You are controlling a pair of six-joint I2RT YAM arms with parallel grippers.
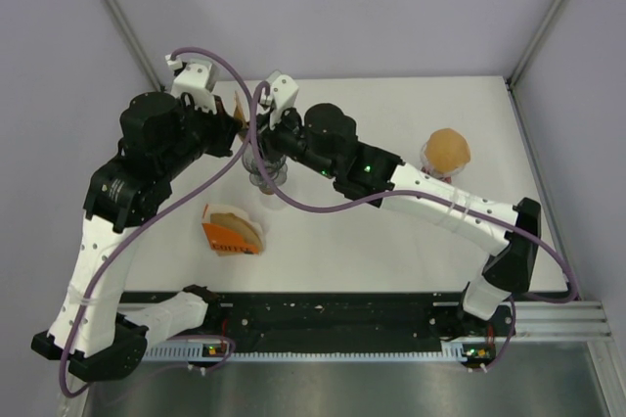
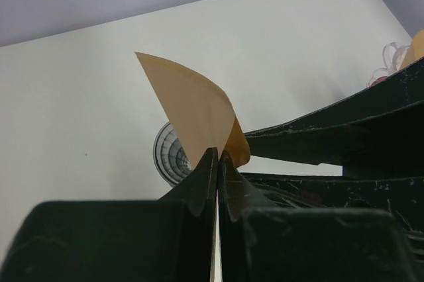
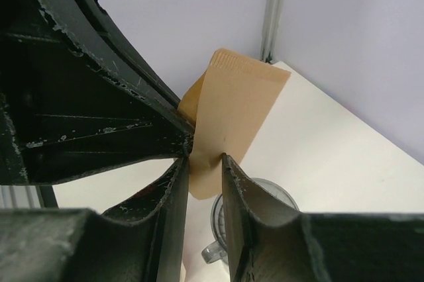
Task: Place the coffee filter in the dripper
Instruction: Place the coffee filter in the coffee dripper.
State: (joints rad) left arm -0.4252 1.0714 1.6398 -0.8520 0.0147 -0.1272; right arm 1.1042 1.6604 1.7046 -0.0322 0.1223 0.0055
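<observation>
1. Holding the coffee filter (image 2: 189, 106) in the air just above the dripper (image 2: 169, 153); it is not in yet.
2. Left gripper (image 2: 217, 157) is clenched tight on the filter's bottom tip, and the paper fans up from the pinch.
3. Right gripper (image 3: 204, 163) has its jaws partway closed either side of the filter's lower edge, right above the dripper. Can't tell if it actually pinches the paper.
4. Progress, as I judge it: the filter is lifted and lined up over the dripper, so roughly the first half is done. Left to do: likely open the cone, lower it into the dripper and let go.
5. Containers:
   - The dripper is empty, its ribbed inside bare in the left wrist view.
   - Orange holder (image 1: 233, 233), just on the arm-base side of the dripper, holds brown filters.
   - Clear jar (image 1: 445, 174), well to the right of the dripper, has a rounded brown thing on top. Can't tell what it is.
</observation>
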